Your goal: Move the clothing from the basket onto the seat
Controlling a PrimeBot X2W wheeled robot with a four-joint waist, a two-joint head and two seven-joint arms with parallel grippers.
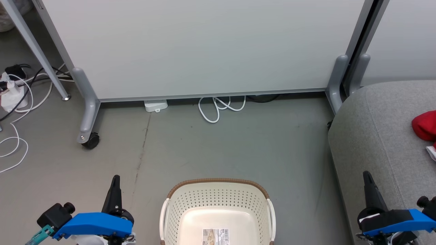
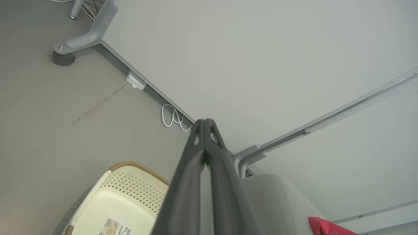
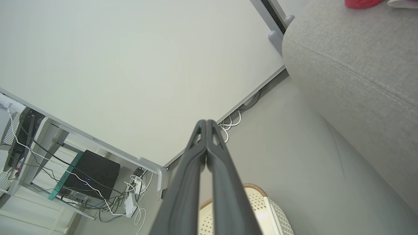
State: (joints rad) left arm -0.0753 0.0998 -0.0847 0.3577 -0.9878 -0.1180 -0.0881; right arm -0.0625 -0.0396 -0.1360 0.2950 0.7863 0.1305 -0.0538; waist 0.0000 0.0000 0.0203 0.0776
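The cream-white basket point(image 1: 218, 200) with its brown rim stands on the floor at the bottom centre, holding just a paper label point(image 1: 215, 237). Red clothing point(image 1: 425, 125) with a bit of white trim lies on the grey seat point(image 1: 374, 136) at the right edge. The same red fabric point(image 2: 329, 227) lies on the seat point(image 2: 277, 202) in the left wrist view, well to the right of the basket point(image 2: 124, 202). My left gripper point(image 1: 115, 183) is shut with nothing in it, left of the basket. My right gripper point(image 1: 368, 182) is shut and holds nothing, over the left part of the seat.
A white wheeled partition panel point(image 1: 204, 47) stands behind the basket, its caster leg point(image 1: 88, 132) at the left. White cables point(image 1: 221, 107) lie under its bottom edge, and more cables with a power strip point(image 1: 13, 95) at the far left. Bare grey floor point(image 1: 221, 146) lies between panel and basket.
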